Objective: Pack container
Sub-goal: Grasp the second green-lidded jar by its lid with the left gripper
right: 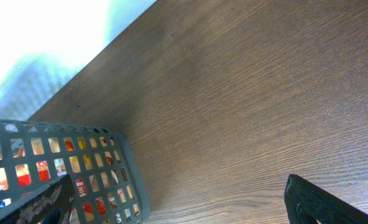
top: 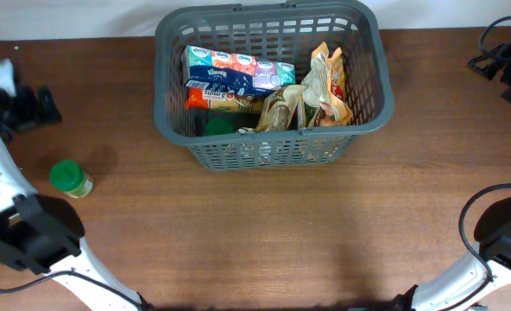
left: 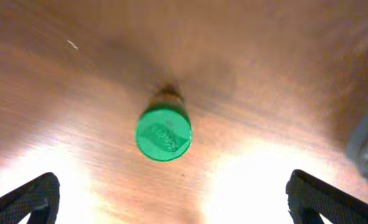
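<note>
A brown wood-grain surface fills almost the whole overhead view, its grain running left to right. Beyond its far edge lies a plain white strip; wall or floor, I cannot tell. On the left, two bright glare patches wash out the wood.

1. The container is dark grey, its sides a slotted lattice.
2. The table is brown with fine wood grain.
3. The jar is bright green on top and pale yellowish below.
4. The tissue pack is blue and white, with green and red panels.
</note>
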{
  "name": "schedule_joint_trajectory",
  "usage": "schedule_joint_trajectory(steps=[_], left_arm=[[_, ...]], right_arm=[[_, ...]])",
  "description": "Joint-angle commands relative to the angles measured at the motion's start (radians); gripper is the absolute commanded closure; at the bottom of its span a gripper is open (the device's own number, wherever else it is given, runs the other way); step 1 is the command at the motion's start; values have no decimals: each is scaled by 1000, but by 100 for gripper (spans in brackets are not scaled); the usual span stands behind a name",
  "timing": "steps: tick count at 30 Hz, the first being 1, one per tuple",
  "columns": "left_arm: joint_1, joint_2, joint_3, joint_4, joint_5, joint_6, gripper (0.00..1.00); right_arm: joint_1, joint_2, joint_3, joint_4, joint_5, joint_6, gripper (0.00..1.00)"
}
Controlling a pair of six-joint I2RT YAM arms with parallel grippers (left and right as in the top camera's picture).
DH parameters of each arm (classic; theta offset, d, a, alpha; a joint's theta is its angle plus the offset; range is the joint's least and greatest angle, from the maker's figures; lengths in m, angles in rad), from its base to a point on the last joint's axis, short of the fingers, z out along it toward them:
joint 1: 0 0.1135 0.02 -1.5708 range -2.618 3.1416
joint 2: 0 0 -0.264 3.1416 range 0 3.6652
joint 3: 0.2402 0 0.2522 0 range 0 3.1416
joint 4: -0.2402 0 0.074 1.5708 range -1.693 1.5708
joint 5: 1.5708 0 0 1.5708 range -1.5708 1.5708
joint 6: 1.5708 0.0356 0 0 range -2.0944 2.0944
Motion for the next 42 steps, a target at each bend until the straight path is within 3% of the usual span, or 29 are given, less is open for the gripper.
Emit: schedule_joint_trajectory(steps=[1,4,9,26,36,39,42], left_arm=[[-1,1,-167,86,51,35,1],[-18,1,-268,185,34,72,1],[-17,2,-404,290,-37,35,1],[23,2,-645,387,-51,-5,1],[23,2,-664,435,-129,-8,11],[23,2,-668,442,-129,-8,26],[23,2,-669,446,-128,-8,28]], right_arm=[[5,2,-2,3,-2,-3,1],[5,2,-2,3,-2,-3,1],[5,2,-2,3,-2,-3,1],[5,2,-2,3,-2,-3,1],[5,2,-2,3,-2,-3,1],[5,2,-2,3,-2,-3,1],[5,2,-2,3,-2,-3,1]])
